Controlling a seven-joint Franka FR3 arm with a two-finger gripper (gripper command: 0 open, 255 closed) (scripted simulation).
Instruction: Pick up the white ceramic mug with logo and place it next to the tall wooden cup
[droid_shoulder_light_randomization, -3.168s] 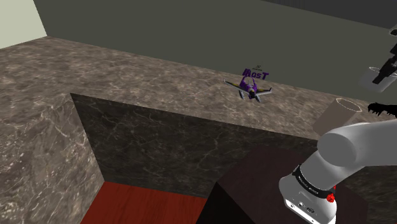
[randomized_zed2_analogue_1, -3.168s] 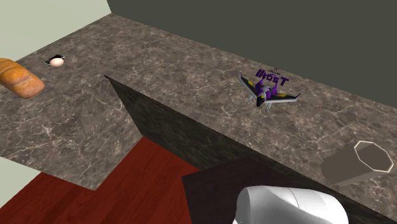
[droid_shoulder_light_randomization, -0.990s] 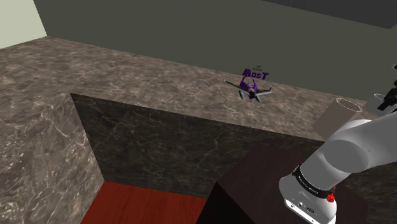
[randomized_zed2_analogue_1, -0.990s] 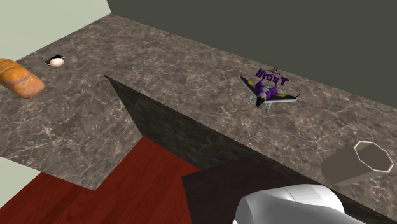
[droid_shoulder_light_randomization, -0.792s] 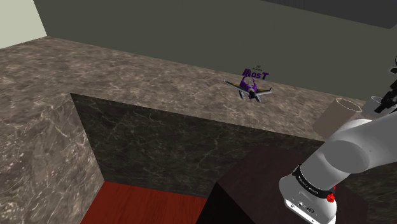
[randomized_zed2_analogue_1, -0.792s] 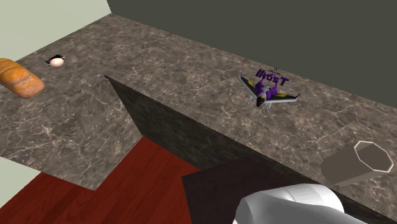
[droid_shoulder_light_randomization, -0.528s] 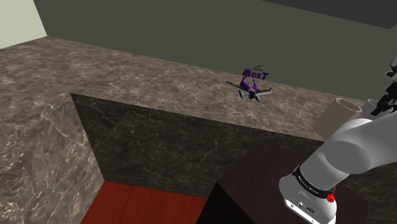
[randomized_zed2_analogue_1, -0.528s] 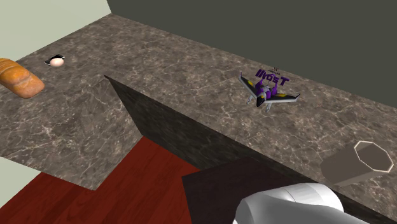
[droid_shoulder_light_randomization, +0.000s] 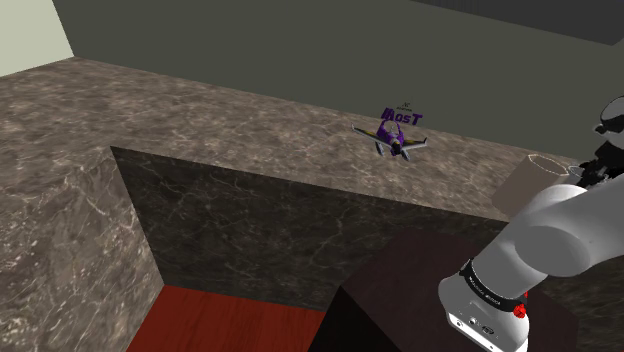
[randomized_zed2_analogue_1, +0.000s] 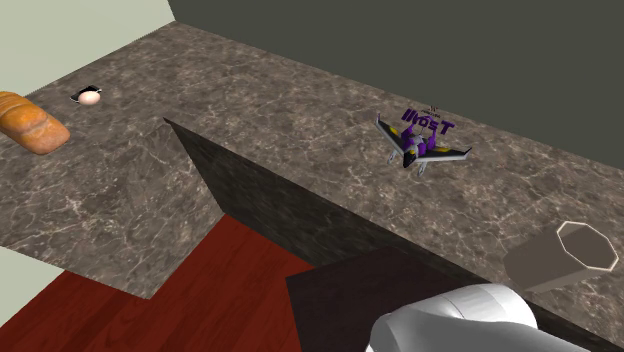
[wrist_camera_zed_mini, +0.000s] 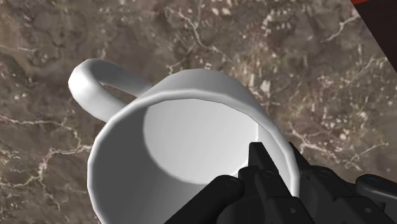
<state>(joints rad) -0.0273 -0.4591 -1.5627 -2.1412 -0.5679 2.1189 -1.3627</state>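
The hand (wrist_camera_zed_mini: 275, 162), clamped on the mug (wrist_camera_zed_mini: 191, 127) by its rim, has sunk beside the cup (droid_shoulder_light_randomization: 538, 182). Setting down and letting go look next.

A brown, veined stone tabletop (droid_shoulder_light_randomization: 250, 120) runs in an L around a recess with a dark stone face, and a red wooden floor (droid_shoulder_light_randomization: 230, 325) shows at the bottom. A dark grey-green wall (droid_shoulder_light_randomization: 300, 50) rises behind. A small purple toy plane (droid_shoulder_light_randomization: 400, 143) with purple letters above it sits on the far run. Toward the shoulder view's right stands a tall brown cup (droid_shoulder_light_randomization: 530, 182), upright, its lower part hidden by the white arm (droid_shoulder_light_randomization: 560, 225). The arm rises from the dark stand (droid_shoulder_light_randomization: 400, 300) at lower right.
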